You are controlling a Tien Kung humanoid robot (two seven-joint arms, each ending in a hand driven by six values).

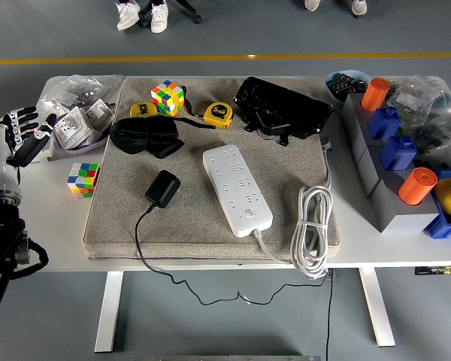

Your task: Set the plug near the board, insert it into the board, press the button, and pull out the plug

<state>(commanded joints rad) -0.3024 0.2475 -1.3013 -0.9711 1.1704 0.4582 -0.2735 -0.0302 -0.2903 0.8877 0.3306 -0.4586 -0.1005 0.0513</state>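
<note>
your left hand (19, 135) hovers with fingers spread and empty at the table's (52, 241) left edge, well apart from the plug (162, 188) lying near the board (237, 188), so reach there first.

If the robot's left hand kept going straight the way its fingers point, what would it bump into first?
Probably the small white packets in the pale tray at the table's left end. The left hand is open, its fingers aimed right and slightly up towards them. Its height above the table is unclear, so it might pass over them.
</note>
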